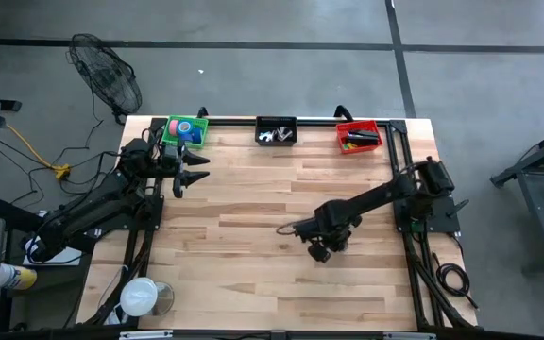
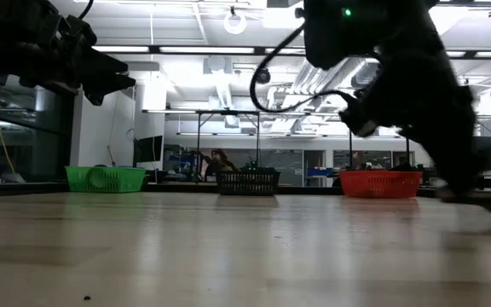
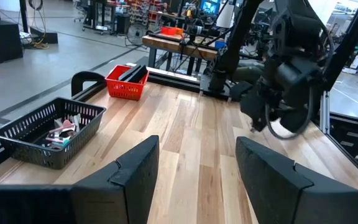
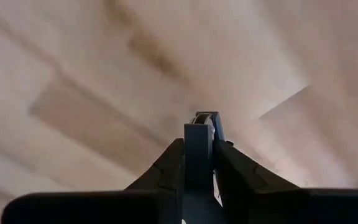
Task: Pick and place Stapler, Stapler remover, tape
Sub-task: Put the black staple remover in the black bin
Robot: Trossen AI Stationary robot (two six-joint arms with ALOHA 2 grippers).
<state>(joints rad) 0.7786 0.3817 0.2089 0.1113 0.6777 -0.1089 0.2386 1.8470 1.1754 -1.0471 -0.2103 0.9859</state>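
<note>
My right gripper is over the middle of the table, pointing steeply down and shut on a narrow blue-grey thing. I cannot tell whether this is the stapler or the stapler remover. My left gripper waits open at the far left, beside the green basket, and touches nothing. Rolls of tape lie in that basket. The black basket holds small silver and pink pieces. A dark long thing lies in the red basket. My right gripper pinches the blue-grey thing between its two fingers, one on each flat side. The thing's rounded end sticks out past the fingertips. The fingers come from above, slanting down. The wrist view shows only blurred table wood beyond it; whether it is clear of the table I cannot tell.
The three baskets stand in a row along the table's far edge. A clear cup stands at the near left corner. A fan stands on the floor beyond the far left corner. Bare wood lies near my right gripper.
</note>
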